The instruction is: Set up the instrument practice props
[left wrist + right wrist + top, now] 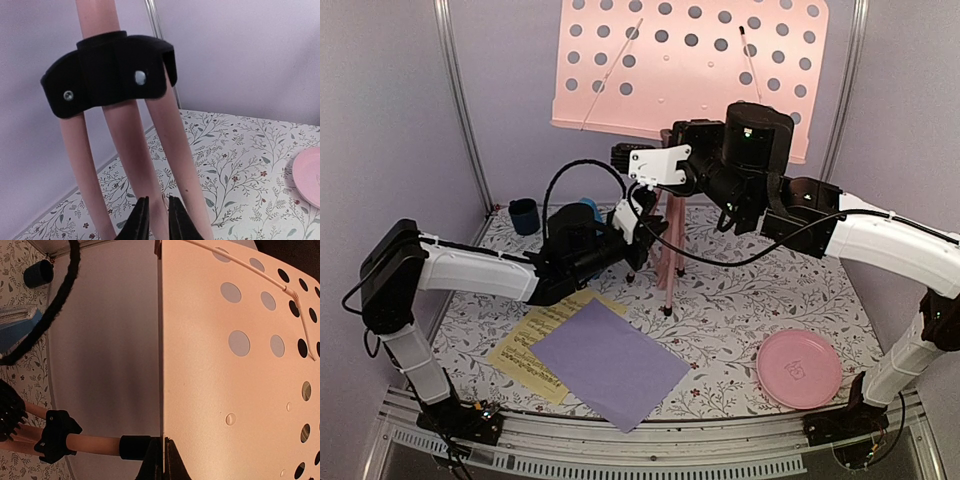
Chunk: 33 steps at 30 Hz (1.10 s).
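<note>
The pink music stand's perforated desk [690,65] stands at the back on its tripod legs [668,255]. My right gripper [618,157] is shut on the desk's lower edge, with the desk seen face-on in the right wrist view [164,460]. My left gripper [653,226] is part open at the middle tripod leg [125,140] below the black collar [107,75], with its fingertips [140,220] on either side. The lavender sheet [610,365] lies on the yellow sheet [532,348] at the front left. The blue metronome [588,208] is mostly hidden behind my left arm.
A small dark blue cup [524,215] stands at the back left corner. A round pink plate [800,368] lies at the front right and also shows in the left wrist view [307,175]. Grey walls and metal posts close in the floral table [740,300].
</note>
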{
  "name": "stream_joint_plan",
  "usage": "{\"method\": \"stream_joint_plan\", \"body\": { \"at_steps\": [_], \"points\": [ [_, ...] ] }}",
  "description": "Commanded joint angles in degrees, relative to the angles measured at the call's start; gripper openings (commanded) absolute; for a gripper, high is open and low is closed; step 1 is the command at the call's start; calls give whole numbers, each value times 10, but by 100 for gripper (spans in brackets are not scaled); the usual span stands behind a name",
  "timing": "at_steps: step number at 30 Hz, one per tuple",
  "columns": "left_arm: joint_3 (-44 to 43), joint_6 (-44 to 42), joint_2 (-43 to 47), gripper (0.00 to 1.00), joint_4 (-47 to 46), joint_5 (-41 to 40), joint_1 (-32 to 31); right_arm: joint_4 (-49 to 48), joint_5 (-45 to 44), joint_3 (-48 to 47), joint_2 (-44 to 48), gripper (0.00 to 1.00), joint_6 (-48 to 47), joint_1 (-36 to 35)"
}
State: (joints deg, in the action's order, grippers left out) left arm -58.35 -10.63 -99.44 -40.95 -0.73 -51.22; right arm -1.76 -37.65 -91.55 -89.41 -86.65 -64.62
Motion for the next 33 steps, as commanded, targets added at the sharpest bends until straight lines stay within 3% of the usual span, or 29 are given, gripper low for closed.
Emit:
{"method": "stream_joint_plan", "body": {
  "at_steps": [1, 8, 16, 20, 25, 29, 33],
  "points": [
    [-41, 5, -36, 18, 24, -37, 1, -172, -8, -56, 24, 0, -31, -7],
    [-53, 20, -59, 21, 8, -63, 2, -172, -7, -57, 25, 0, -27, -11],
    [-58, 31, -71, 35, -8, -50, 3, -171, -7, -57, 27, 0, -19, -11],
    [-72, 30, -81, 44, 2, -48, 5, -170, -7, -58, 26, 0, -19, -14],
    [-88, 41, -91, 65, 11, -54, 7, -165, -4, -61, 27, 0, -13, -15],
    [-99, 42, -101, 72, 12, -51, 7, -161, -2, -63, 26, 0, -7, -14],
    [-111, 38, -107, 74, 19, -48, 7, -160, -2, -66, 25, 0, -7, -13]
  ]
}}
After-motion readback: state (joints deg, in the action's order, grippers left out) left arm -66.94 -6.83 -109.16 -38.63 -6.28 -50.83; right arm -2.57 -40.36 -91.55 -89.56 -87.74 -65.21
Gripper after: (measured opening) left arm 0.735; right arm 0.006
